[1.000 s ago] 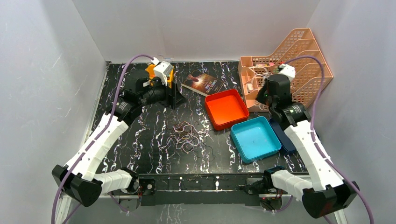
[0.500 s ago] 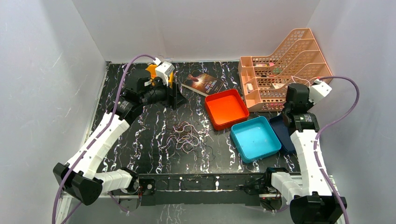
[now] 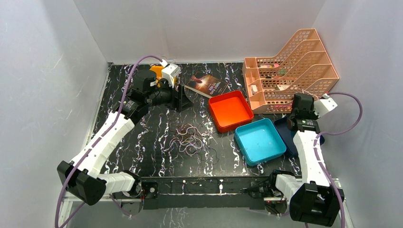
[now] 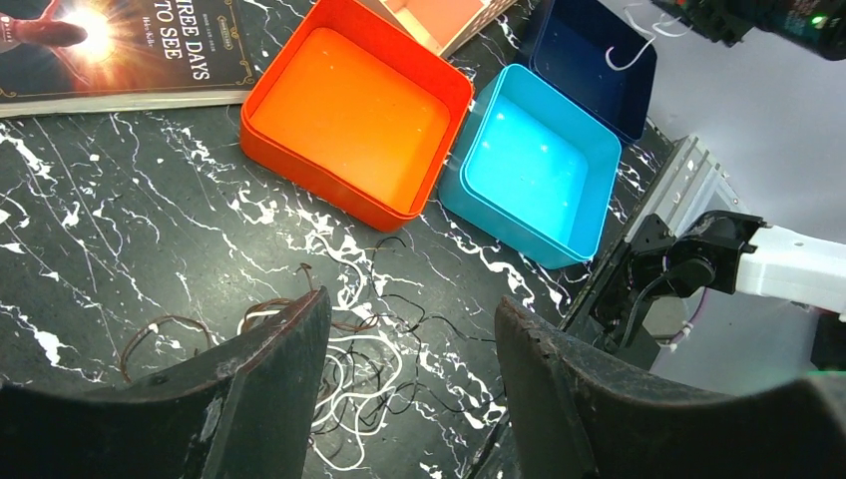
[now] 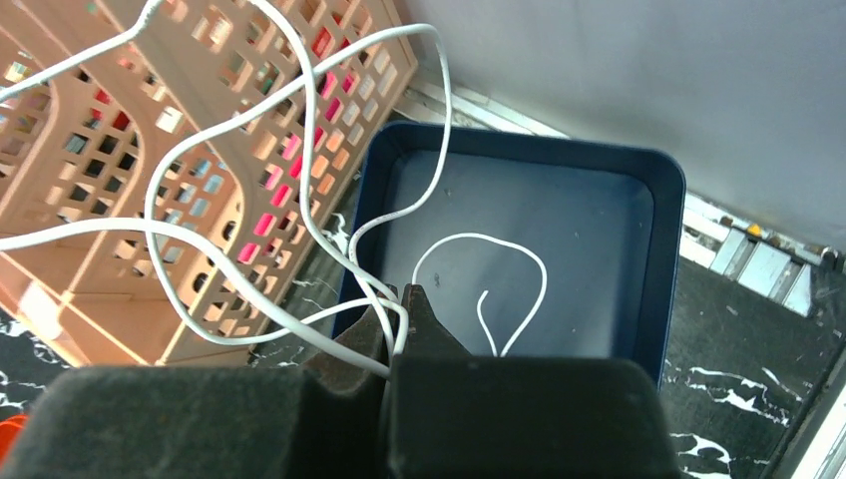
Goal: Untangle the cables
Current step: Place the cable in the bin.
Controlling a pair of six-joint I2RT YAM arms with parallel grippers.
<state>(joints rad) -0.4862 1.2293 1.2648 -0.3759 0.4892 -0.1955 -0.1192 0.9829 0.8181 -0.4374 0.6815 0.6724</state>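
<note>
Cables (image 3: 190, 139) in a loose tangle lie mid-table, and one strand is away on the right! Right wrist view: the right gripper (image 5: 399, 299) has its fingers clenched tight on a thin white cable (image 5: 479, 237). That cable curls in a loop down into the navy tray (image 5: 529, 155) below and sweeps up in wide arcs across the peach mesh file rack (image 5: 100, 150) to the left. The overhead view hides that grip under the wrist; it gives only the right arm bent over the navy tray, close to the rack's near side.

Over to the left gripper (image 4: 409, 319): fingers spread, nothing between them, up off the black marbled table (image 3: 142, 137). Its wrist camera looks down through the gap onto the tangle, picking out brown, black and whitish loops that the overhead view shows as pale strands among dark ones. Beyond the tangle sit the orange tray (image 4: 329, 190) and the light blue tray (image 4: 519, 235) side by side, the navy tray behind them, and a book (image 4: 120, 50) far and left of the orange one. From above, the left gripper hangs over the far left of the table, apart from the tangle.
</note>
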